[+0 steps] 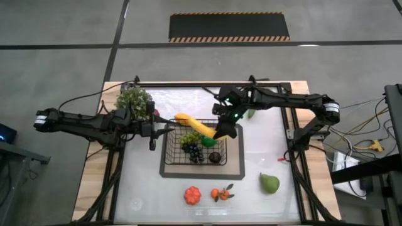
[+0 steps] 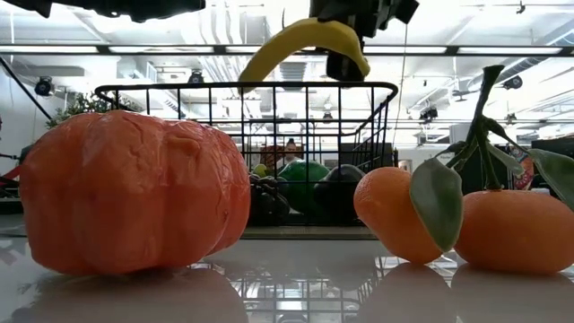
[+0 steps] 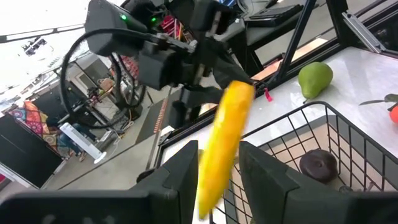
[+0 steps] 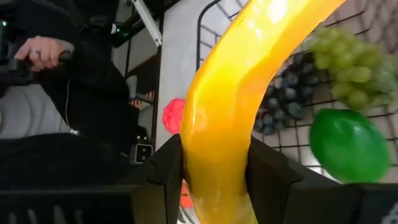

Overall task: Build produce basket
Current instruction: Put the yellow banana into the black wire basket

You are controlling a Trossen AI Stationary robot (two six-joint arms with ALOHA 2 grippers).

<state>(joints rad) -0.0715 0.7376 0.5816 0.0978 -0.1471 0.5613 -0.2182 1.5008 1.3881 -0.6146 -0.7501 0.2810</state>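
Note:
The black wire basket (image 1: 169, 164) stands mid-table on a dark-bordered mat and holds green and dark grapes (image 1: 191, 145), a green round fruit (image 1: 209, 142) and a dark round piece (image 1: 215, 157). My right gripper (image 1: 221, 130) is shut on the yellow banana (image 1: 193, 123) above the basket's far part. My left gripper (image 1: 153, 134) is open and empty by the basket's left side. A pear (image 1: 269, 182), a red-orange tomato (image 1: 193, 195) and oranges with a leaf (image 1: 221, 194) lie on the table near its front edge. My right gripper pinches the banana between its two fingers near the banana's right end (image 4: 214, 155). The fingers slant down from the table's right and lie across the banana. The banana is lifted clear above the basket's rim, and its free end (image 2: 249, 74) droops toward the left.
A bushy leafy plant (image 1: 134, 98) stands at the far left by my left arm. A green piece (image 1: 251, 113) lies under my right arm. A small red piece (image 4: 173, 115) lies outside the basket. A person's hand (image 4: 42, 52) shows beyond the table.

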